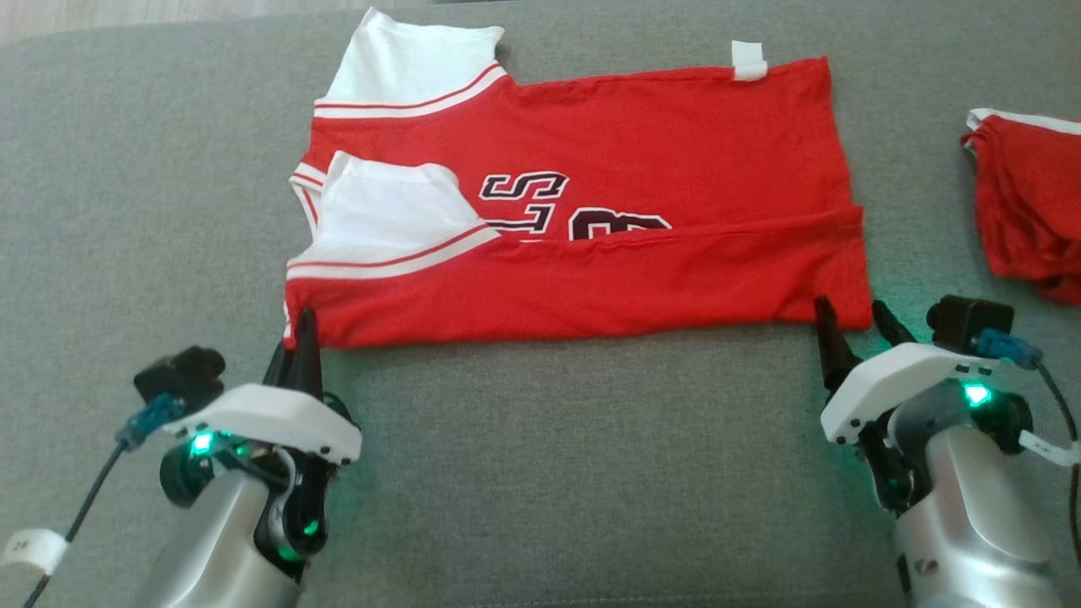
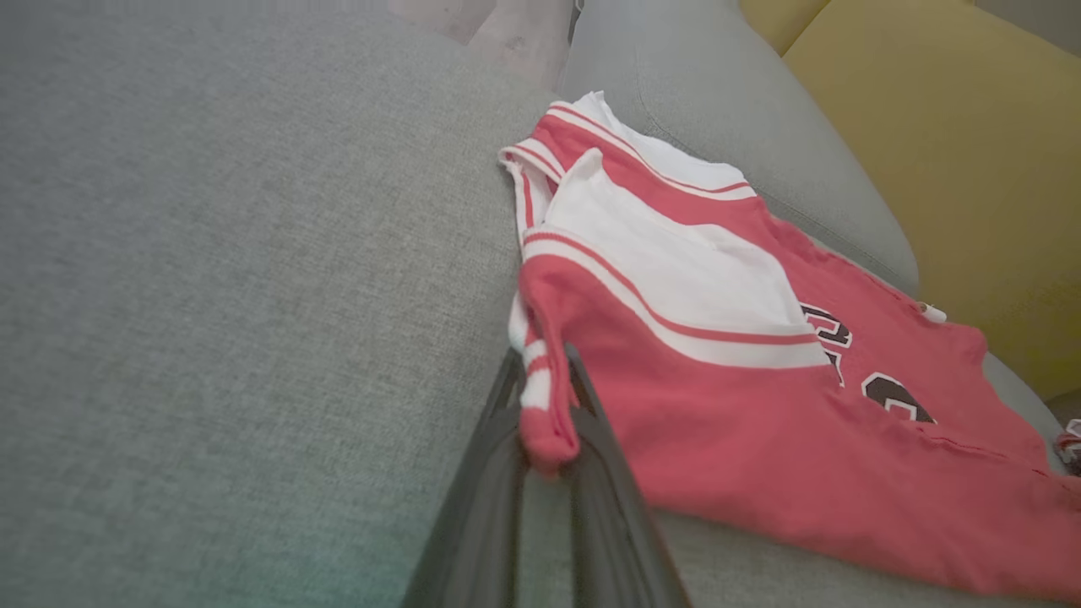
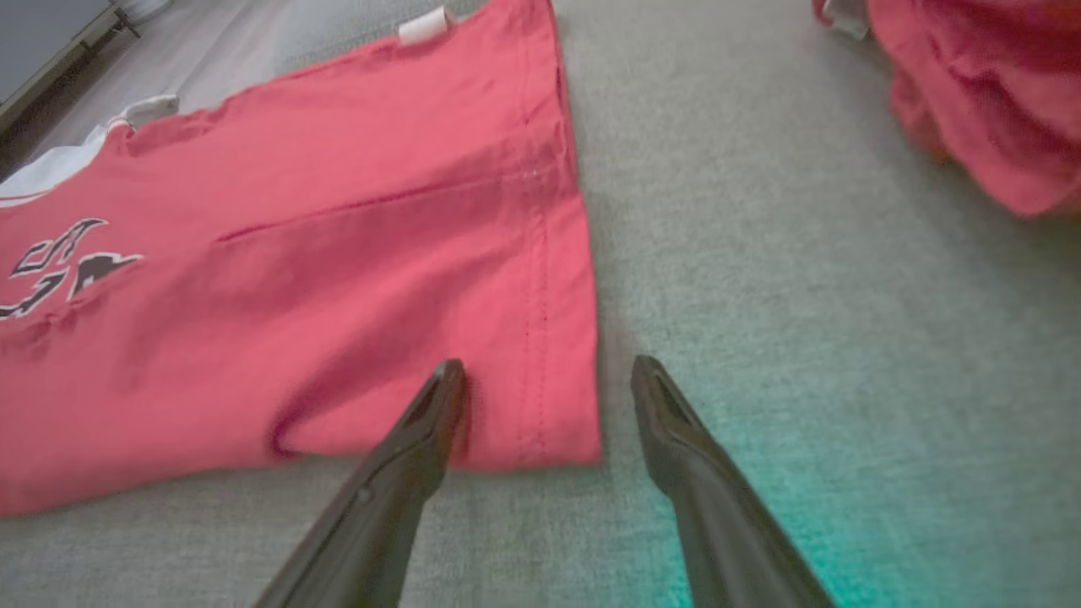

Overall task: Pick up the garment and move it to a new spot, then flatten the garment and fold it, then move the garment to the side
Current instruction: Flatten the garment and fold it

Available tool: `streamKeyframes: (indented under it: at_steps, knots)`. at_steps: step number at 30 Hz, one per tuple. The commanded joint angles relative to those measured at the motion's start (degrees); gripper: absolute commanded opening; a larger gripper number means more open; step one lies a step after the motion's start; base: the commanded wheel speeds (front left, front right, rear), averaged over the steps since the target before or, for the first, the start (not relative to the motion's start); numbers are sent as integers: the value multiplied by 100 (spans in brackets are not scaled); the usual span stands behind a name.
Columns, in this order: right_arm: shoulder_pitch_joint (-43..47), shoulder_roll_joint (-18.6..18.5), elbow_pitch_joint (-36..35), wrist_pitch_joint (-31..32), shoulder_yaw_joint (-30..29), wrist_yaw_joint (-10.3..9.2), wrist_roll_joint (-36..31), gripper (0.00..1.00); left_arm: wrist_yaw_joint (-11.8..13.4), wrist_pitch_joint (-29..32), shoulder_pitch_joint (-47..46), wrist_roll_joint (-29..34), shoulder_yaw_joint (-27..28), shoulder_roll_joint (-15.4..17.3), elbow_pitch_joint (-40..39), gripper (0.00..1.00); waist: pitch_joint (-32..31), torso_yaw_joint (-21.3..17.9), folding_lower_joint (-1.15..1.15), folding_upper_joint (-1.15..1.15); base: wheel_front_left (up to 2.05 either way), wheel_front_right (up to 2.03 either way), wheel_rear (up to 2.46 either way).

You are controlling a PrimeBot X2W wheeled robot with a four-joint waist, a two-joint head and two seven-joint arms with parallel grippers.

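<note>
While the red shirt [image 1: 591, 253] lies flat on the grey sofa seat [image 1: 540, 473] just beyond both tools, the left tool [image 1: 302, 333] is clamped tight on its near left corner and the right tool [image 1: 851, 317] gapes empty astride the near right corner. Its long axis runs left to right, white sleeves [image 1: 388, 211] at the left, hem [image 1: 844, 169] at the right.

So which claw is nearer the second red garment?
Right. The right claw stands open just left of the second red garment; the left claw pinches the jersey's near left corner.
</note>
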Motion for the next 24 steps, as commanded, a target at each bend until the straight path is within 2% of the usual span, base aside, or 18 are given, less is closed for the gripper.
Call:
streamKeyframes:
  at_steps: [1,2,3,4,5,7,14,17,24]
  knots:
    - [-232,-18,-55,6,126,39,86,96,3,-92,-270,58,221,175,-224,0,5,28,0,0,0,0,0]
    - [-277,-18,64,-11,134,39,148,69,6,-110,-271,68,225,189,-267,0,5,42,0,0,0,0,0]
    - [-322,-18,182,-34,146,39,214,48,8,-118,-267,73,227,200,-309,0,-1,55,0,0,0,0,0]
    - [-364,-18,287,-71,165,39,272,41,7,-129,-260,76,229,211,-353,0,-10,66,0,0,0,0,0]
    - [-402,-18,376,-123,181,39,322,25,7,-147,-251,82,234,223,-400,0,-22,75,0,0,0,0,0]
    - [-472,-18,534,-249,215,39,454,0,26,-171,-214,84,252,251,-492,0,-64,84,0,0,0,0,0]
    - [-370,-18,532,-580,260,39,589,0,92,-194,96,113,285,444,-1066,0,-353,73,0,0,0,0,0]
    - [-39,-18,208,-506,226,39,524,0,153,-61,423,110,240,588,-1541,0,-495,54,0,0,0,0,0]
    - [1121,-18,-944,16,-21,39,319,0,494,306,1603,-22,146,870,-2492,0,-659,14,0,0,0,0,0]
